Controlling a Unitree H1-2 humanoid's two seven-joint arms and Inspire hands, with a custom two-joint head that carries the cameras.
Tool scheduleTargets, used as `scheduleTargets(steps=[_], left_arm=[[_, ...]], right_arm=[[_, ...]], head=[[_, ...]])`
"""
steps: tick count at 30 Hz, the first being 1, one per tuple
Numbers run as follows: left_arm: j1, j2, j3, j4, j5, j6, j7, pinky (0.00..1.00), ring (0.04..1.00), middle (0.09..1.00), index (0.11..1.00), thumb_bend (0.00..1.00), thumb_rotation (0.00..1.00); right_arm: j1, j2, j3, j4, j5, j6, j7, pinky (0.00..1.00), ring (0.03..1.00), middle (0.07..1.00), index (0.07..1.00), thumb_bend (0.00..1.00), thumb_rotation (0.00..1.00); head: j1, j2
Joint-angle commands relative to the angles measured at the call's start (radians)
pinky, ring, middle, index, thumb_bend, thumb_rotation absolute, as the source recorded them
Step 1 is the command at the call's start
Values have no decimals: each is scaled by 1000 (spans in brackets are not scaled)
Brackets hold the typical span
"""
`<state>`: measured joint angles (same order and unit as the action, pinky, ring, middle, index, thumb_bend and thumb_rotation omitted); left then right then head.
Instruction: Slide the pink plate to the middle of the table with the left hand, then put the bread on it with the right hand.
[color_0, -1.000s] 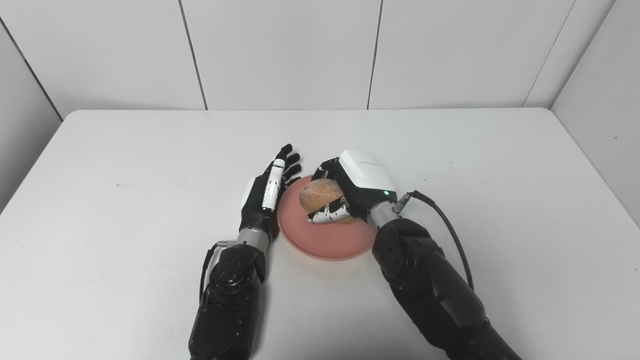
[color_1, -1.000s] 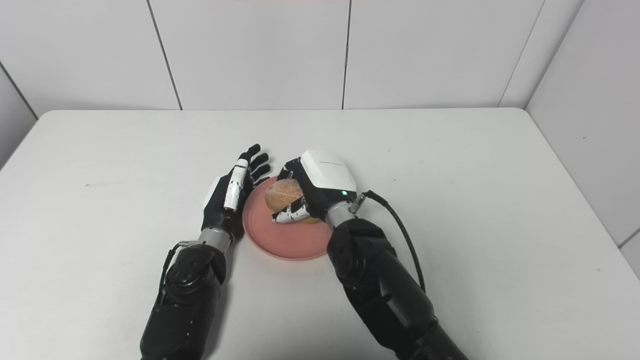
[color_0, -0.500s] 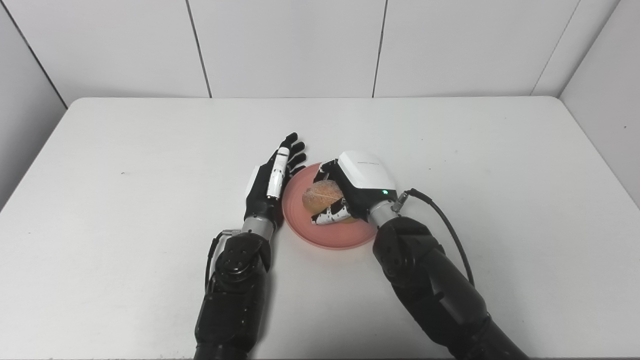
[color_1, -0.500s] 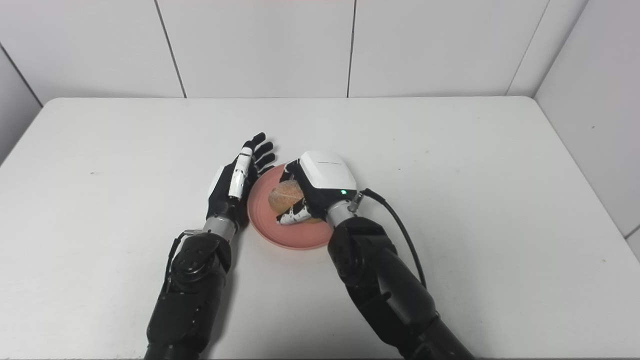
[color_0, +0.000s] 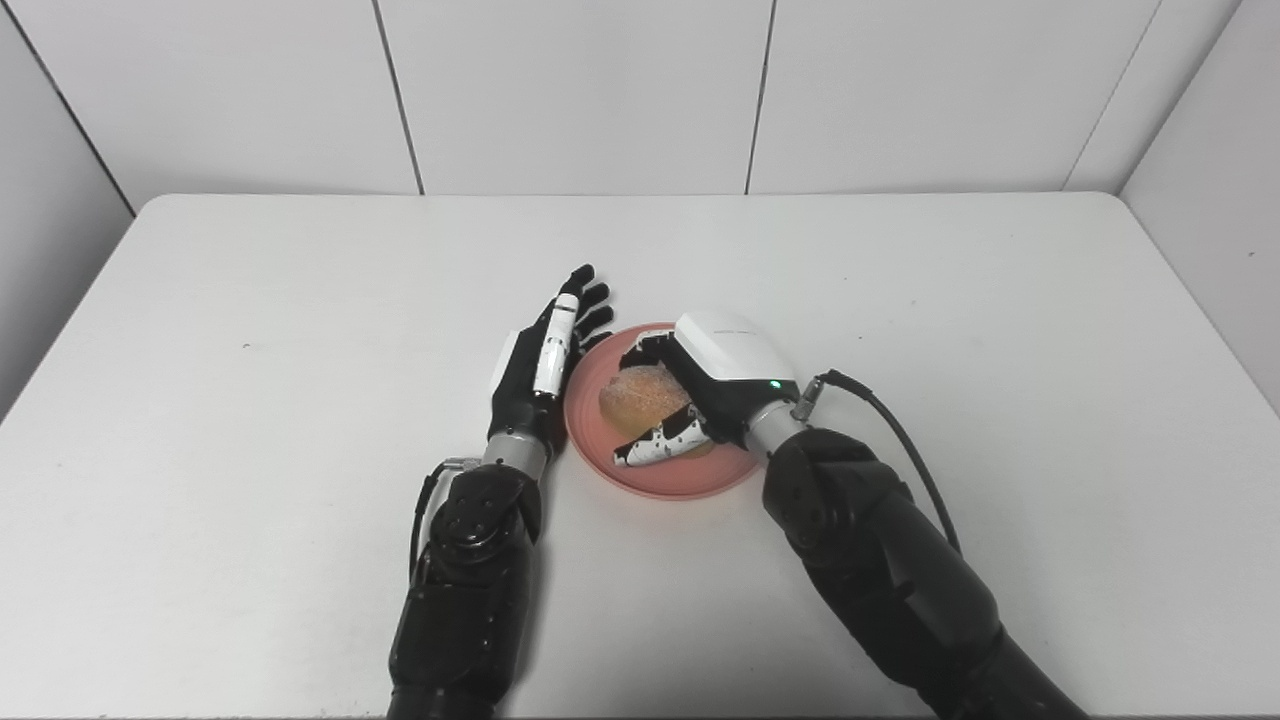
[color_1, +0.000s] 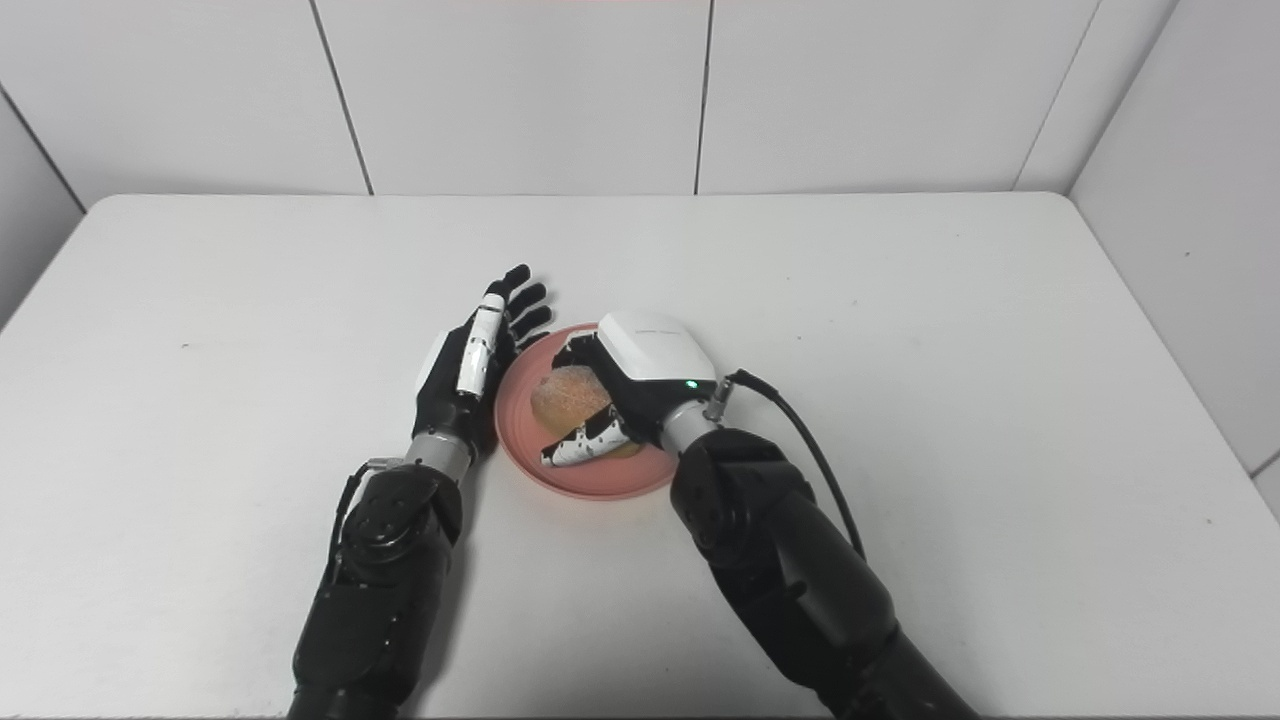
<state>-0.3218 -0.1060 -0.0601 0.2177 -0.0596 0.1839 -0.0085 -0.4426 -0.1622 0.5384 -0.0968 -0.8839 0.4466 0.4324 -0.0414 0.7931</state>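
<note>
The pink plate (color_0: 690, 478) lies near the table's middle. The round, sugar-dusted bread (color_0: 640, 392) rests on the plate. My right hand (color_0: 700, 385) is low over the plate and cups the bread loosely: its fingers curl behind the bread's far side and its thumb is stretched out along the near side. My left hand (color_0: 545, 360) stands on edge against the plate's left rim, open, with straight fingers pointing away from me and nothing held.
The white table (color_0: 300, 300) is bordered by white walls at the back and on both sides. A black cable (color_0: 900, 440) runs from my right wrist over the tabletop.
My right hand has sunk toward the plate with the bread, and its thumb has straightened away from the bread. The left hand has stayed put. The camera tilted earlier.
</note>
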Motion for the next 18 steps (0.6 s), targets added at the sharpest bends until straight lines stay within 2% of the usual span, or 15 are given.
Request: scheduleTargets(steps=[1,4,6,8,13,18], left_arm=[[-11,0,-11,0,14,12,-9,848,888,899,891,324,1000],[-11,1,-12,-3,14,20,-7,853,890,901,894,329,1000],[-9,-1,-12,-11,14,30,-2,853,889,899,893,332,1000],[-8,-3,-11,-15,13,35,0,854,889,900,893,333,1000],[-10,-5,-7,-10,10,34,2,855,893,902,894,331,1000],[-11,-7,4,-4,-15,33,-13,881,908,913,910,326,1000]], right_arm=[[-48,-11,-10,-53,9,3,54,649,784,846,847,841,392],[-54,-22,-7,-82,-6,5,99,703,821,881,885,867,410],[-58,-28,-6,-95,-18,0,116,792,865,909,915,880,439],[-61,-33,-9,-108,-28,-2,127,831,885,921,927,888,459],[-76,-48,-25,-149,-53,-3,165,879,921,953,961,904,510],[-73,-61,-58,-186,-44,-29,140,876,918,947,960,932,564]], head=[[0,0],[-1,-1],[-2,-1],[-4,-1],[-6,-3],[-10,-5]])
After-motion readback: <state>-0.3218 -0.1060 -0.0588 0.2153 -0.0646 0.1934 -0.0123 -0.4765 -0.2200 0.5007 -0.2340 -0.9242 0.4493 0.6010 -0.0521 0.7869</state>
